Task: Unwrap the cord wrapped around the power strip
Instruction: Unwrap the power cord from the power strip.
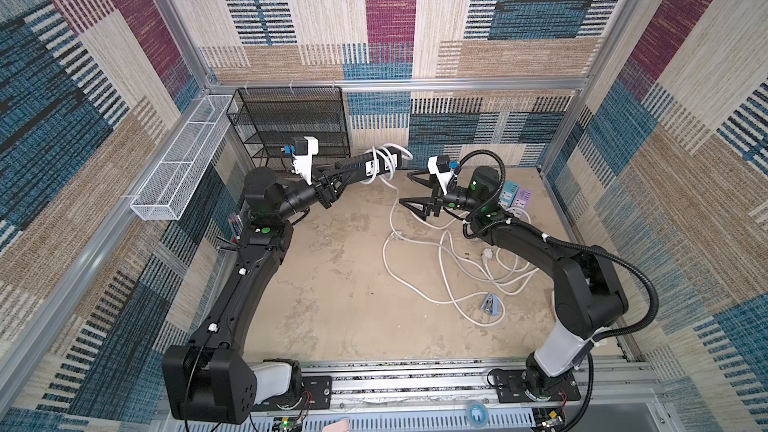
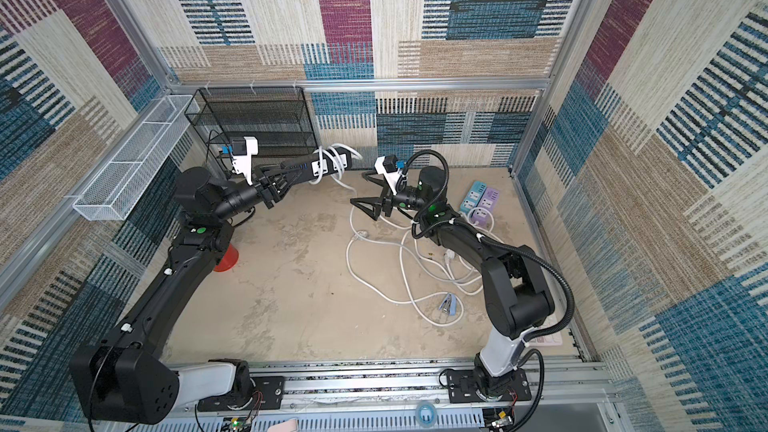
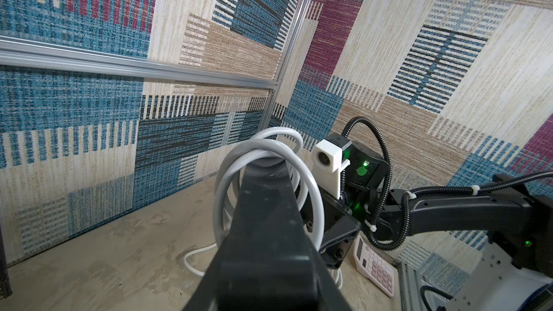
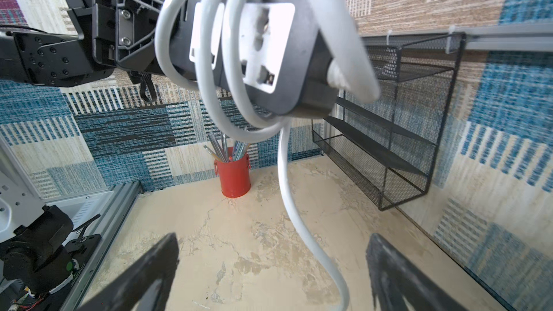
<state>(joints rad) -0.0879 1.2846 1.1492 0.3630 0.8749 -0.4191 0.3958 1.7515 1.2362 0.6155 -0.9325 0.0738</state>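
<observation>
Left tool (image 1: 347,172) clamped on power strip (image 1: 368,166), held above bench (image 1: 332,284). Cord (image 4: 282,163) loops around strip's far end. Right tool (image 1: 405,189) wide apart, empty, just beside the loops.

Clear air lies between my right pincer (image 1: 405,189), jaws spread wide, and the power strip (image 1: 360,166) just ahead of it. One cord (image 4: 283,175) strand hangs from the strip to the table (image 1: 332,284), crossing the path ahead. A black mesh shelf (image 1: 291,122) stands beyond the strip, and a red pen pot (image 4: 235,178) further off. Loose cord loops clutter the table below and behind the pincer. The surface is bare toward my left pincer (image 1: 347,176), which is clamped on the strip.
</observation>
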